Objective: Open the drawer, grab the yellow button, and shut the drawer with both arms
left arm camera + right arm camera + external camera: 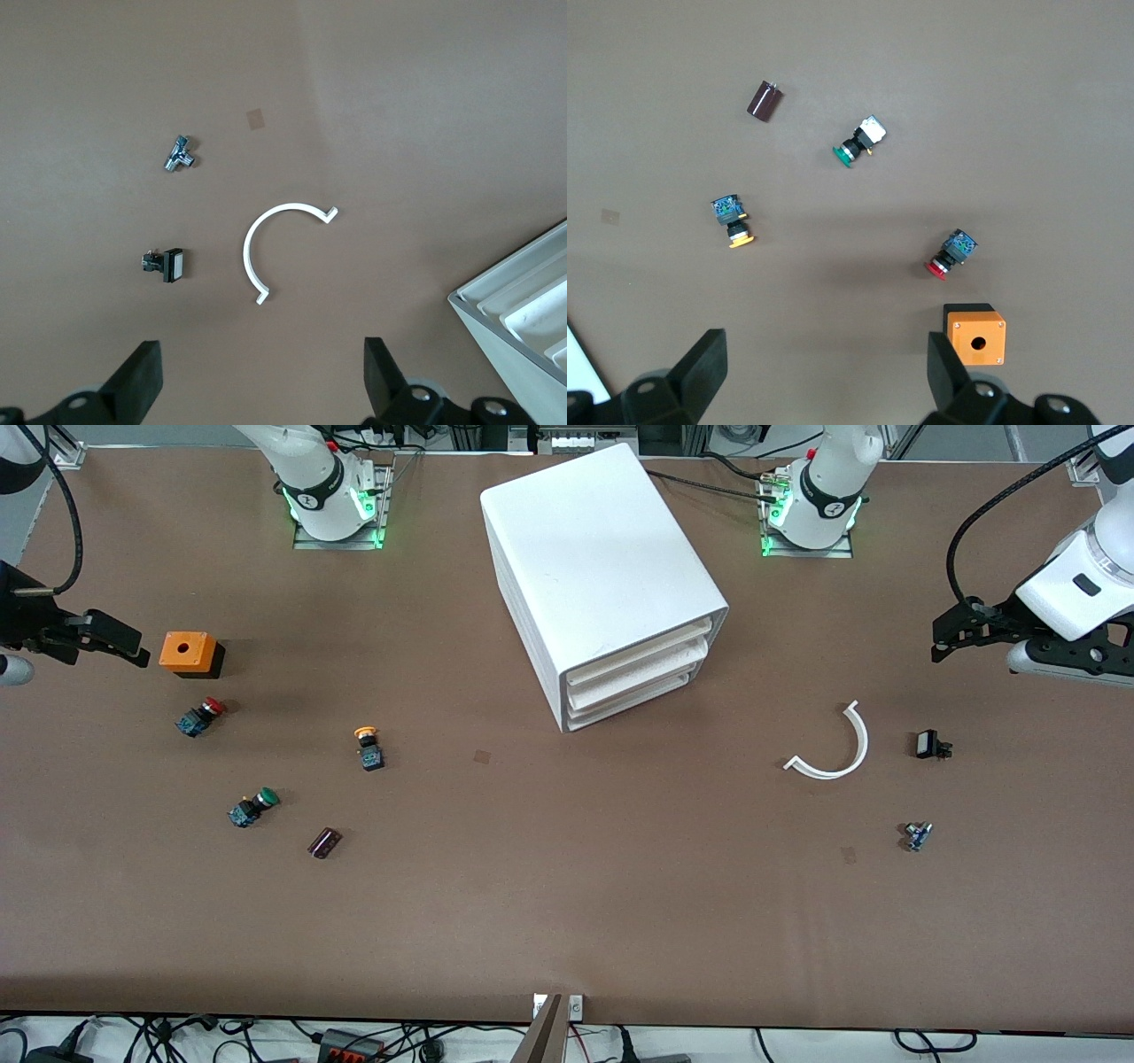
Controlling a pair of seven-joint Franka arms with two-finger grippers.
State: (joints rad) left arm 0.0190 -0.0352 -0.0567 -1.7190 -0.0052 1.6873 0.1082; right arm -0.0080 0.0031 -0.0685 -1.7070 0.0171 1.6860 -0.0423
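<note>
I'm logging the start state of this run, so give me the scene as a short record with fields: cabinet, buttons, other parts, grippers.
cabinet: white cabinet mid-table, all three drawers shut
target: orange-yellow button lying on the table, outside the cabinet
other buttons: red button, green button
other parts: orange box, white curved clip
left gripper: open, holds nothing, at its own end of the table
right gripper: open, holds nothing, beside the orange box

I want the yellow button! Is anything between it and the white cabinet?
No. In the front view, only bare brown table lies between the yellow button and the white cabinet.
</note>
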